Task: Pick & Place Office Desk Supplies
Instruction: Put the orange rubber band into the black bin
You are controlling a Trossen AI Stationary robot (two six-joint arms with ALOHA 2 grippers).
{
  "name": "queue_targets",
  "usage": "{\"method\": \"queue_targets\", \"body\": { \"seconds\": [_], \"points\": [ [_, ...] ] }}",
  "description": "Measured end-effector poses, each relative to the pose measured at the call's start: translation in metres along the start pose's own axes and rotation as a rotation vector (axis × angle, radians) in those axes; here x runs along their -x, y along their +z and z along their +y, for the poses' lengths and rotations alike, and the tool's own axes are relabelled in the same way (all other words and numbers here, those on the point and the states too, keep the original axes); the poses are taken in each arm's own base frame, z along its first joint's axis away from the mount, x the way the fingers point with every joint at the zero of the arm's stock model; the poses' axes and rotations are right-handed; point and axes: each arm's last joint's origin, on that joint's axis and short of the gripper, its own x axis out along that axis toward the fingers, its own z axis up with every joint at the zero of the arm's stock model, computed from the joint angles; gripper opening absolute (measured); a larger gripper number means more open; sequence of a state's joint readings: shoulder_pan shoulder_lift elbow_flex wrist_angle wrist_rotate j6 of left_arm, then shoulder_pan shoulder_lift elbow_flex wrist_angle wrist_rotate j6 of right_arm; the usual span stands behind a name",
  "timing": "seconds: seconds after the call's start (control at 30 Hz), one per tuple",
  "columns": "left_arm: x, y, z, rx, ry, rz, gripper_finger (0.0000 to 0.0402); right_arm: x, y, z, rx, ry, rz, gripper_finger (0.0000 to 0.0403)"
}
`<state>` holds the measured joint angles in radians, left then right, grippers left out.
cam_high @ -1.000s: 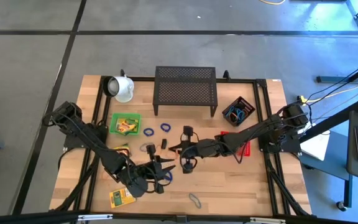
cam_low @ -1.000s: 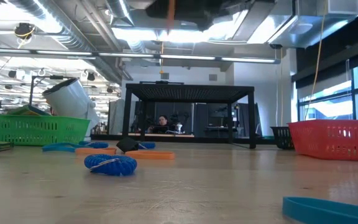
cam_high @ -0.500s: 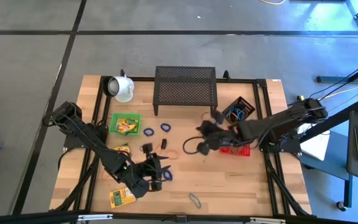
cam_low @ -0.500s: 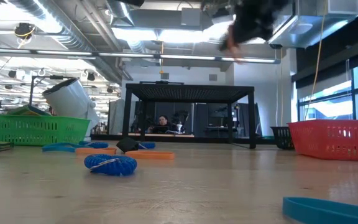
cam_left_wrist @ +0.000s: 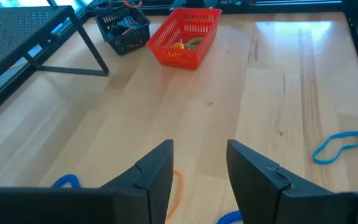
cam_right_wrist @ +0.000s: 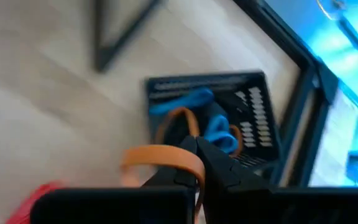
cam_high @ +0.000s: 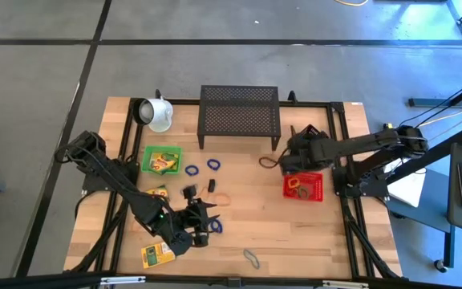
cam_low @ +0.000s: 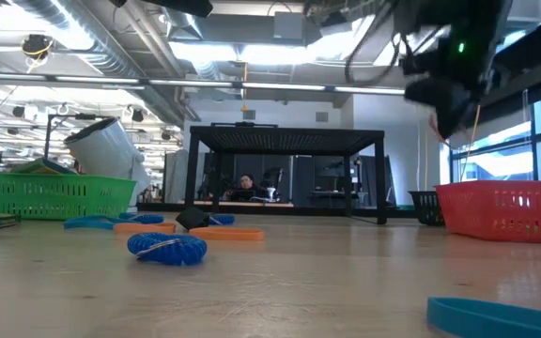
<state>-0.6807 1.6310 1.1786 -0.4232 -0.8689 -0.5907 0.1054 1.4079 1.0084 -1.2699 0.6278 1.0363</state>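
Fingers of your right gripper are pinched together on an orange band, which droops off the tips as a limp loop. In the high view the right gripper hangs between the black bin on its far side and the red basket on its near side, and the small ring just left of the gripper is its own cable. The black bin already holds blue and orange bands.

Expect the band to handle as nearly weightless, soft and stretchy. It will sag, swing with the arm and may cling to a finger on release, so a pinch across a single strand suits it. It has no fixed long axis while it dangles.

Your left gripper hovers over the near-left part of the table with its fingers apart and nothing between them. An orange band lies just ahead of it, a bunched blue band is beside it, and a blue loop lies flat farther right, its long axis running from far left to near right. Take those the same way: one strand, near an end of the loop.
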Motion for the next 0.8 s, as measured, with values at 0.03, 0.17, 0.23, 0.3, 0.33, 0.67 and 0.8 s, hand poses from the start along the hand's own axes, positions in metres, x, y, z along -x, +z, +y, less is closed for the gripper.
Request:
{"method": "queue_targets", "body": {
  "seconds": [0.03, 0.17, 0.23, 0.3, 0.33, 0.67, 0.8],
  "points": [
    [0.000, 0.000, 0.000, 0.000, -0.001, 0.000, 0.0143, -0.008, 0.000, -0.003, -0.012, -0.022, 0.024, 0.0007],
    [0.000, 0.000, 0.000, -0.002, -0.001, 0.000, 0.0143, -0.037, 0.001, -0.015, -0.082, -0.097, 0.099, 0.0007],
    [0.000, 0.000, 0.000, -0.011, -0.001, 0.000, 0.0143, -0.047, 0.002, -0.022, -0.112, -0.130, 0.130, 0.0007],
    [0.000, 0.000, 0.000, -0.019, -0.001, 0.000, 0.0143, -0.055, 0.004, -0.026, -0.146, -0.142, 0.143, 0.0007],
    [0.000, 0.000, 0.000, -0.020, -0.001, 0.000, 0.0143, -0.058, 0.005, -0.028, -0.162, -0.146, 0.150, 0.0007],
    [0.000, 0.000, 0.000, -0.020, 0.004, -0.001, 0.0143, -0.072, 0.014, -0.034, -0.247, -0.133, 0.163, 0.0072],
    [0.000, 0.000, 0.000, -0.020, 0.004, 0.000, 0.0143, -0.074, 0.016, -0.033, -0.239, -0.108, 0.155, 0.0120]
  ]
}}
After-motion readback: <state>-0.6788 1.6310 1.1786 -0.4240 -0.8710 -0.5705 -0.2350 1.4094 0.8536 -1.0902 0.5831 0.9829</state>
